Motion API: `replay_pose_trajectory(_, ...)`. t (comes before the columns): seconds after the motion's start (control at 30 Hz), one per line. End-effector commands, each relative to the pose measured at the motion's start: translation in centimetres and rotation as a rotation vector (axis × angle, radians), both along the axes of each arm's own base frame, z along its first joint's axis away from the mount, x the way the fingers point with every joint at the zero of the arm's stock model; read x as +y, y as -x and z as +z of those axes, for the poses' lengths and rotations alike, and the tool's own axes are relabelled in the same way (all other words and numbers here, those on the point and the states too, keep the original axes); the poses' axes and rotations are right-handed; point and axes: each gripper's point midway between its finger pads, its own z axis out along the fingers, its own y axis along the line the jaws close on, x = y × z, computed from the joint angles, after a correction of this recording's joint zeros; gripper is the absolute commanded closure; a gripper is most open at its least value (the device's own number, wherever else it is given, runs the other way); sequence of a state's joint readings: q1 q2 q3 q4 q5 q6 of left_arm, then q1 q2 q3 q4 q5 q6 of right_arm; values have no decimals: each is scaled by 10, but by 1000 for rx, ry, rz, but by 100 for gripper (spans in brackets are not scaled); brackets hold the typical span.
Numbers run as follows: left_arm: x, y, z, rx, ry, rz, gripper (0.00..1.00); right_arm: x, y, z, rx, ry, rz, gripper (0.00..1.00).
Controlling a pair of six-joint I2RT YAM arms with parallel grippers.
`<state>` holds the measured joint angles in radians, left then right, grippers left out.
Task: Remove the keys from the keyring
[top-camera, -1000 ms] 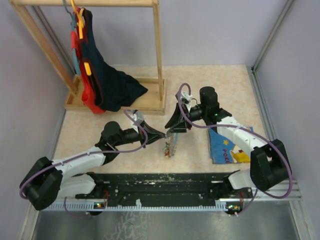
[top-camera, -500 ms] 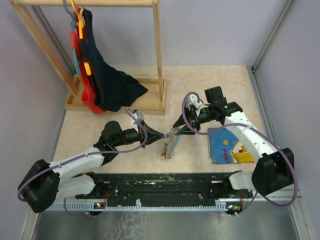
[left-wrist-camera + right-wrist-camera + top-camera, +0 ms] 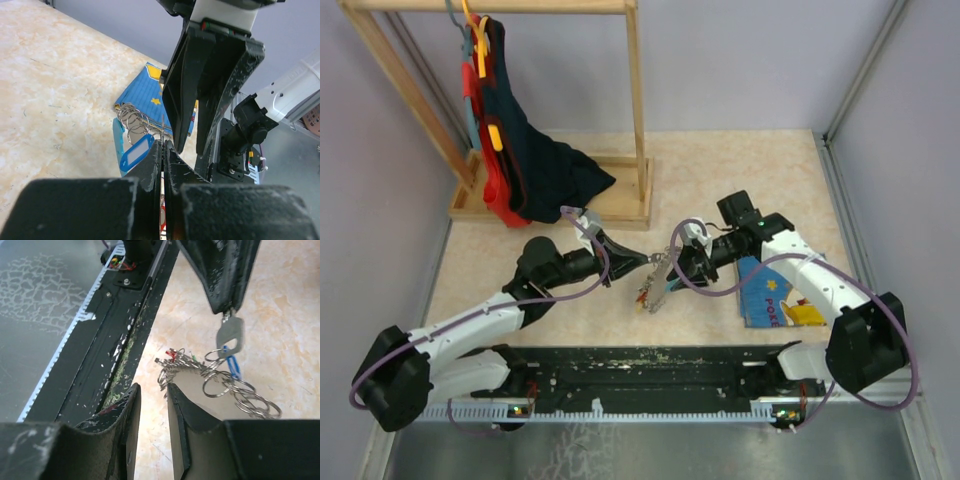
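My left gripper [image 3: 648, 262] is shut on a flat silvery metal piece [image 3: 230, 335] at the top of the keyring [image 3: 660, 272], holding it above the table. In the left wrist view [image 3: 163, 145] only a thin metal edge shows between the closed jaws. Several silvery rings [image 3: 235, 390] and a blue tag [image 3: 231, 362] hang below. The keys [image 3: 176, 358], with red and green heads, hang above the table [image 3: 651, 296]. My right gripper [image 3: 680, 270] is open and empty just right of the bunch. In its own view [image 3: 152, 390] the rings lie beyond its fingertips.
A blue picture book [image 3: 775, 295] lies on the table under the right arm. A wooden clothes rack [image 3: 620, 120] with dark and red garments [image 3: 525, 170] stands at the back left. The black base rail [image 3: 640, 365] runs along the near edge.
My right gripper has left the bunch, swung right, then come back lower, open beside the keys. My left gripper still holds the keyring and has shifted slightly up and back.
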<state>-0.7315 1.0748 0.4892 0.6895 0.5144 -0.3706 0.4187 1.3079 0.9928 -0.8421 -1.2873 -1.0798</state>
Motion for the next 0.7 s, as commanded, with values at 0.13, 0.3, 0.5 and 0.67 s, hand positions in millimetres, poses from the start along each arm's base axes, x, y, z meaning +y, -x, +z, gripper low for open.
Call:
replay_pose_trajectory(0.13, -2, -4, 40, -48, 80, 19, 100, 10, -19, 9, -92, 21, -55, 69)
replay_pose_trajectory(0.3, -3, -4, 42, -49, 80, 18, 100, 10, -23, 14, -89, 24, -79, 68)
replay_pose_trajectory(0.5, -3, -4, 42, -46, 79, 19, 100, 7, -28, 19, -95, 21, -103, 68)
replay_pose_trajectory(0.67, -4, -4, 43, -40, 80, 20, 100, 7, -30, 22, -99, 20, -114, 67)
